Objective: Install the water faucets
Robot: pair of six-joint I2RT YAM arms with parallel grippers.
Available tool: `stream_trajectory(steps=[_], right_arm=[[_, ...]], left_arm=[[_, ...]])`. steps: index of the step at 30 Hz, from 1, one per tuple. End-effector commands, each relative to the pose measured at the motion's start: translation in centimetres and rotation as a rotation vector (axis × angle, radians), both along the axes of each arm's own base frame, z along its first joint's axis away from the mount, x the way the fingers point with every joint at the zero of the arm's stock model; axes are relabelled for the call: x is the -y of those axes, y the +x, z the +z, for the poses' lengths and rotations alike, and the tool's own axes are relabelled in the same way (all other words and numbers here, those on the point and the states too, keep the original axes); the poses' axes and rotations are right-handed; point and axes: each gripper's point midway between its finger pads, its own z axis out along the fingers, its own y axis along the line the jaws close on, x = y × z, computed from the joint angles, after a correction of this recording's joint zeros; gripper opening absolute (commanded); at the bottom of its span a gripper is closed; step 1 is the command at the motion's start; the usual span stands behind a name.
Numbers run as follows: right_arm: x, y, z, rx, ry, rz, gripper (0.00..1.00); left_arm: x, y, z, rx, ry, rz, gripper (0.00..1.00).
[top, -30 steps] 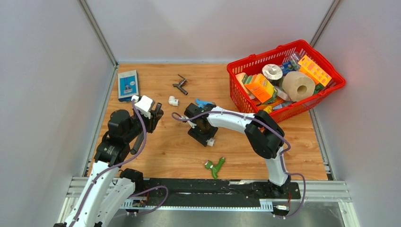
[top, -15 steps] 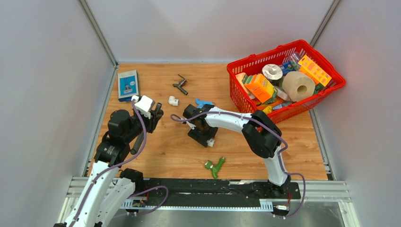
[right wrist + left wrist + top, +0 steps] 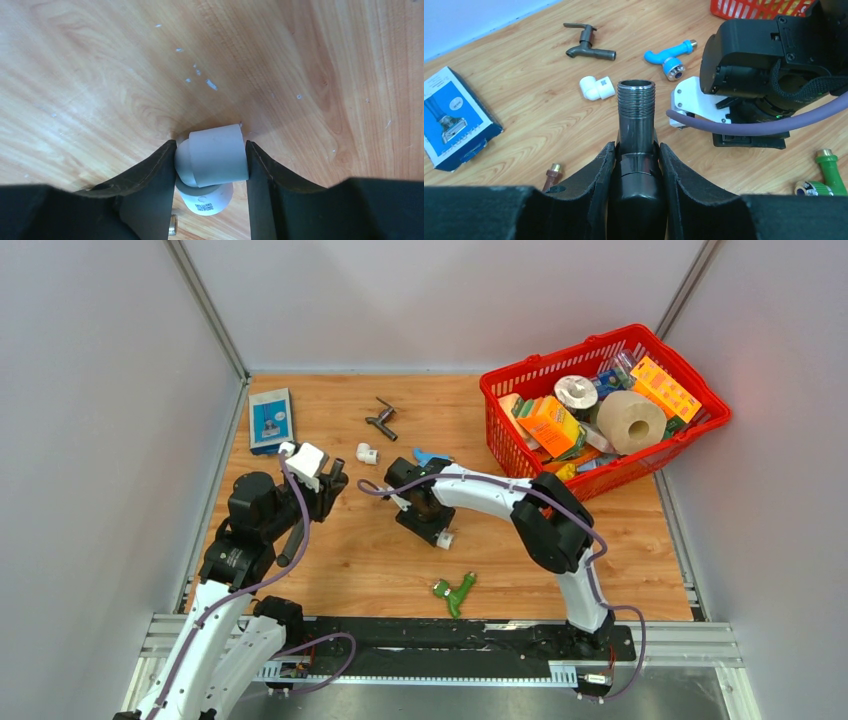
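Observation:
My left gripper (image 3: 636,156) is shut on a dark-grey metal water faucet (image 3: 636,112) whose threaded end points away from me toward the right arm. It hangs over the left of the table (image 3: 322,488). My right gripper (image 3: 210,165) points down at the table's middle (image 3: 432,522). Its jaws press both sides of a white elbow fitting (image 3: 216,159) that rests on the wood. Loose on the table lie a dark-grey lever faucet (image 3: 381,419), a blue faucet (image 3: 430,456) and a green faucet (image 3: 455,592).
A second white elbow fitting (image 3: 367,452) lies between the two arms. A blue box (image 3: 270,418) sits at the far left. A red basket (image 3: 507,435) full of goods fills the far right. A small brown fitting (image 3: 552,176) lies below my left gripper.
The right jaws have narrowed onto the white elbow fitting, and the right wrist has shifted slightly left. The left arm and its faucet have not moved.

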Motion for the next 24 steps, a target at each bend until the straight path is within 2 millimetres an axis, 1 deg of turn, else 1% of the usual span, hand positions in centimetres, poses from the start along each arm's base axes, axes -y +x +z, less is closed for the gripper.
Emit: stream_trajectory(steps=[1,3,5,7,8,9,10,11,12,14,15,16,17,18,19,20,23,24], right_arm=[[-2.1,1.1,5.7,0.057,0.219,0.026,0.04],[-3.0,2.0,8.9,0.102,0.357,0.028,0.00],[-3.9,3.2,12.8,0.182,0.508,0.037,0.00],[-4.3,4.0,17.5,0.258,0.686,0.059,0.00],[-4.4,4.2,19.7,0.288,0.776,0.079,0.00],[-4.1,4.5,22.9,0.344,0.881,0.092,0.00],[-4.1,4.4,25.6,0.379,0.982,0.115,0.00],[-3.7,4.4,27.0,0.392,1.057,0.124,0.00],[-3.4,4.5,29.3,0.425,1.140,0.135,0.00],[-2.6,4.6,32.6,0.457,1.263,0.156,0.00],[-2.5,4.3,34.1,0.471,1.313,0.190,0.00],[-2.5,4.0,35.1,0.488,1.344,0.221,0.00],[-2.5,3.8,36.6,0.524,1.383,0.254,0.00],[-2.5,3.5,37.3,0.538,1.412,0.279,0.00],[-2.5,3.2,38.3,0.560,1.449,0.304,0.00],[-2.5,2.9,39.6,0.585,1.498,0.338,0.00],[-2.4,1.7,42.2,0.593,1.626,0.413,0.00],[-2.4,1.3,42.6,0.594,1.663,0.430,0.00]], left_arm=[[1.3,0.1,3.1,0.106,-0.062,-0.064,0.00],[2.0,-0.1,3.7,0.111,-0.095,-0.095,0.00],[3.0,-0.3,4.5,0.119,-0.138,-0.146,0.00],[4.1,-0.5,5.8,0.140,-0.181,-0.204,0.00],[4.8,-0.8,6.0,0.128,-0.203,-0.246,0.00],[5.2,-0.7,6.8,0.149,-0.217,-0.266,0.00],[5.8,-0.9,6.9,0.129,-0.239,-0.302,0.00],[6.2,-0.9,7.8,0.153,-0.256,-0.325,0.00],[6.9,-1.2,7.9,0.130,-0.281,-0.367,0.00],[7.9,-1.5,8.9,0.137,-0.334,-0.433,0.00],[8.3,-1.5,9.7,0.161,-0.359,-0.460,0.00],[8.8,-1.8,9.9,0.140,-0.397,-0.485,0.00],[9.0,-1.7,10.6,0.164,-0.415,-0.503,0.00],[9.4,-2.0,10.8,0.145,-0.448,-0.524,0.00],[9.5,-1.9,11.3,0.165,-0.462,-0.539,0.00],[9.7,-2.2,11.7,0.156,-0.487,-0.556,0.00],[10.5,-2.4,12.6,0.163,-0.526,-0.611,0.00],[10.8,-2.7,12.8,0.154,-0.541,-0.627,0.00]])
